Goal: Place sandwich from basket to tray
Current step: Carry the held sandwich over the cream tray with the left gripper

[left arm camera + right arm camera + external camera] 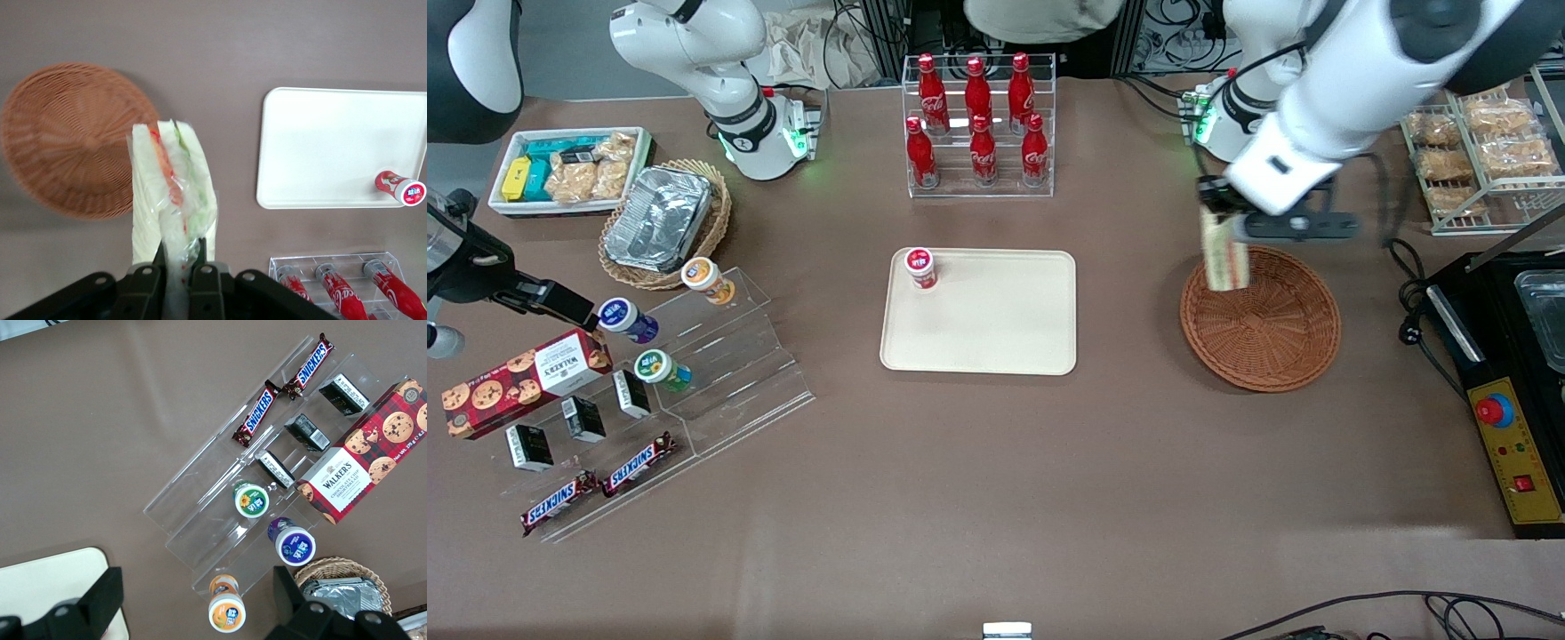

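- Left gripper [179,257] is closed narrow on one end of the plastic-wrapped triangular sandwich [172,193] w/ pale bread, orange and green filling.
- Sandwich hangs in the air above the rim of the round reddish-brown wicker basket [1263,324], lifted clear of it.
- Flat cream rectangular tray [996,329] is well apart, toward the parked arm.
- Risk: grip is only on the wrap edge, so it can slip or swing during transfer; the small red-white cup [920,268] in the tray corner may get hit.

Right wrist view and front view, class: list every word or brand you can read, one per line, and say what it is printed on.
"SNICKERS": on each of the two chocolate bars.
"WALKERS": on the red tartan cookie box; its smaller print is unreadable.
Coca-Cola script: on the red bottles, too small to read letter by letter.
Yogurt cup lids, small black boxes: unreadable.
The hand, gripping the sandwich above the basket, shows no text.
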`<state>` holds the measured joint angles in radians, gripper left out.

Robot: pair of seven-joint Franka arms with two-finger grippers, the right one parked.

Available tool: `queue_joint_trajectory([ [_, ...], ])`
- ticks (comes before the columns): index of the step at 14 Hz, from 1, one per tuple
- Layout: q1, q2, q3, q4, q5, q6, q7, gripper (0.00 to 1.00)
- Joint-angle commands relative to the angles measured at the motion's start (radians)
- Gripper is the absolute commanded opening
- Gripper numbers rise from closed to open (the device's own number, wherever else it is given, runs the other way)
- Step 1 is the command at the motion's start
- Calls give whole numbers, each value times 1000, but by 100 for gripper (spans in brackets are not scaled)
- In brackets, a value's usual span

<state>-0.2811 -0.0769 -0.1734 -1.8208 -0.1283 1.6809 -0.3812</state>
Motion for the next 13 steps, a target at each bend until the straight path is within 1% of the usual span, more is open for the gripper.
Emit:
queue_joint_trajectory([
  [1, -3, 44, -78, -78, -14, 167, 36, 0],
  [3, -3, 123, -145, -81, -16, 267, 30, 0],
  [5, -15, 213, -190, -81, -17, 377, 18, 0],
  [7, -50, 267, -195, -81, -40, 459, -11, 0],
  [9, -99, 319, -192, -81, -27, 529, -54, 0],
  [13, -139, 442, -189, -89, -22, 721, -68, 0],
])
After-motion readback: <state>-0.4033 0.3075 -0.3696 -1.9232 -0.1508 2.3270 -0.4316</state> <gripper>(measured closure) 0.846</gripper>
